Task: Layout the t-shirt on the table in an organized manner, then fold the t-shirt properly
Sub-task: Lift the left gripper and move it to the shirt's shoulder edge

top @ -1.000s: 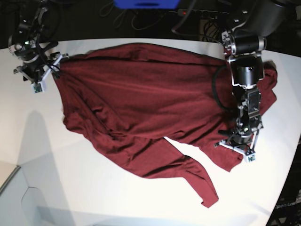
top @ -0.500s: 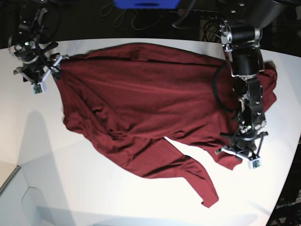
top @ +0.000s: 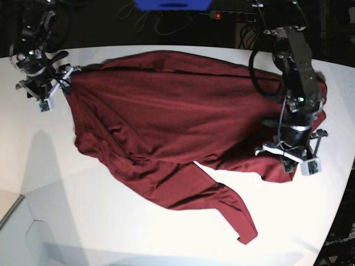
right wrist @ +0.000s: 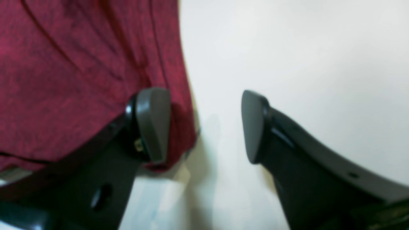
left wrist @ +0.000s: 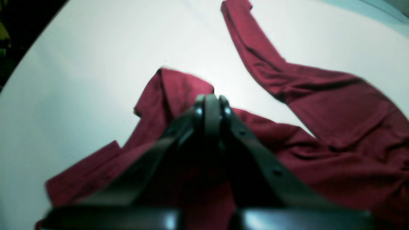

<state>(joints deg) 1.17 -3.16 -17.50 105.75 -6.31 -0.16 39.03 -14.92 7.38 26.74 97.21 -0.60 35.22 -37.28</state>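
Note:
The maroon t-shirt (top: 166, 111) lies spread and wrinkled across the white table (top: 111, 221), one long sleeve (top: 222, 205) trailing toward the front. My left gripper (top: 288, 158) hovers over the shirt's right corner. In the left wrist view its jaws (left wrist: 210, 102) are shut above the t-shirt (left wrist: 335, 105), and no cloth shows between them. My right gripper (top: 55, 86) sits at the shirt's far left edge. It stands open (right wrist: 204, 127), one finger over the t-shirt (right wrist: 64, 80) and the other over bare table (right wrist: 303, 64).
A blue object (top: 172, 4), cables and a power strip with a red light (top: 219, 15) lie beyond the table's back edge. The table's curved edge (top: 341, 183) runs close to my left arm. A pale lower surface (top: 16, 233) shows at front left.
My left gripper has moved up and to the right, away from the shirt's lower right corner, and that corner now lies drawn in closer. The right arm has not moved.

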